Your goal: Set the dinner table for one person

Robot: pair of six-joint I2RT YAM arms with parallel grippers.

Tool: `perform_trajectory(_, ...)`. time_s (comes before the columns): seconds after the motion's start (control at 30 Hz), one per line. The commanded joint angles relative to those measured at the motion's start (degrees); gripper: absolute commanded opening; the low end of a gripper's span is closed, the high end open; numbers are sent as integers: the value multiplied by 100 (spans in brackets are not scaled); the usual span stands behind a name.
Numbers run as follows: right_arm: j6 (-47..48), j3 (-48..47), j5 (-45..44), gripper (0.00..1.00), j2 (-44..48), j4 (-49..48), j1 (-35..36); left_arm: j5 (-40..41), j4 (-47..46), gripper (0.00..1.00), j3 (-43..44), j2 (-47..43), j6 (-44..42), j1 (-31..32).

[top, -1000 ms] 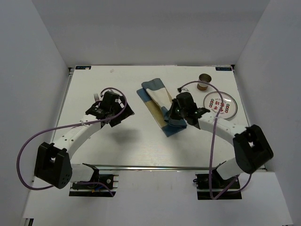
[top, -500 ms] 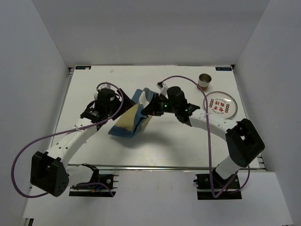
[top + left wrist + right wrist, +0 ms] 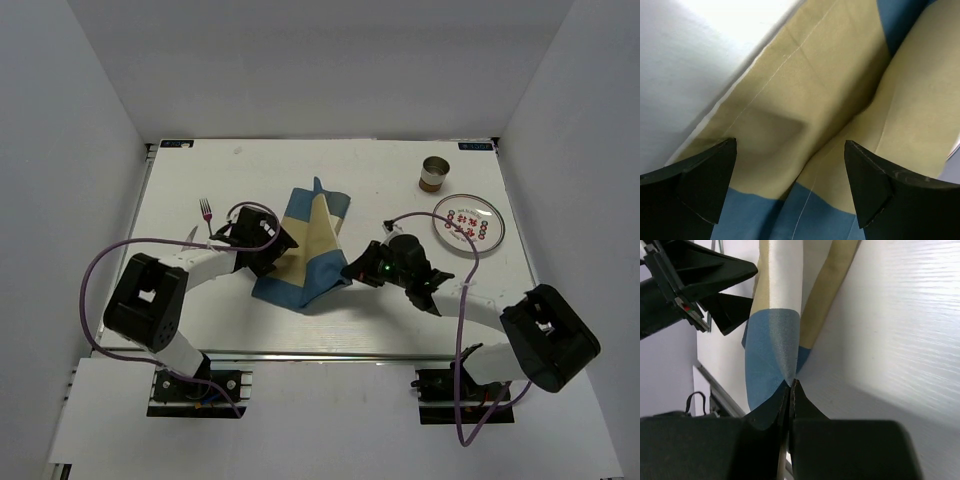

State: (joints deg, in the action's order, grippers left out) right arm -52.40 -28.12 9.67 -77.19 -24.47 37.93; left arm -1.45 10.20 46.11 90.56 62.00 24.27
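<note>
The worktop (image 3: pixel 190 165) fills the floor between white walls, with open surface along its metal near rail. At its centre lies a rumpled placemat (image 3: pixel 305 240). The right pincer (image 3: pixel 791 385) is clamped on the placemat's near corner. The left pincer (image 3: pixel 790 150) gapes wide over its left edge. A fork (image 3: pixel 206 212) lies left; a cup (image 3: pixel 434 173) and plate (image 3: pixel 467 222) sit far right.

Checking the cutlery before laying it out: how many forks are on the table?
1. The fork lies on the left part of the table, left of the cloth. More could be hidden under the cloth.
</note>
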Motion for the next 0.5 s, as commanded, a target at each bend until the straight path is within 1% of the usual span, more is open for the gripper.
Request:
perform_trajectory(0.0,-130,131,-746,0,344,-70,-5,-180,-457,98,91,163,172,113)
perform_trajectory(0.03,-139,140,-930,0,423,186,-5,-180,-405,98,126,224,172,113)
perform_trajectory(0.07,-174,123,-1567,0,580,536,-5,-128,-343,98,214,338,172,165)
perform_trajectory(0.1,-400,62,-1895,0,669,1375,4,-40,-195,98,241,374,216,166)
perform_trajectory(0.13,-481,35,-2456,0,844,1723,-5,30,-98,98,267,444,251,166)
perform_trajectory(0.17,-568,26,-2748,0,968,2092,-23,57,8,98,285,479,321,226)
perform_trajectory(0.2,-787,-18,-3134,0,1073,2426,3,284,139,98,302,497,461,227)
perform_trajectory(0.23,-859,-96,-3651,0,1187,3256,30,451,367,98,302,506,506,227)
perform_trajectory(0.27,-877,-141,-3839,0,1450,3525,30,523,491,98,328,532,567,227)
perform_trajectory(0.3,-973,-202,-4050,1,1583,3841,39,619,892,98,424,567,724,227)
perform_trajectory(0.33,-1061,-325,-4357,2,1715,4271,39,811,1079,98,469,594,796,279)
perform_trajectory(0.37,-992,-361,-4412,13,2012,4353,47,892,1194,98,504,585,875,280)
perform_trajectory(0.4,-896,-396,-4456,30,2154,4398,48,945,1326,98,496,550,1015,332)
perform_trajectory(0.43,-460,-448,-4378,53,2373,4207,65,997,1336,98,470,507,1060,333)
perform_trajectory(0.47,-264,-484,-4308,86,2410,4135,91,1015,1327,98,435,463,1112,385)
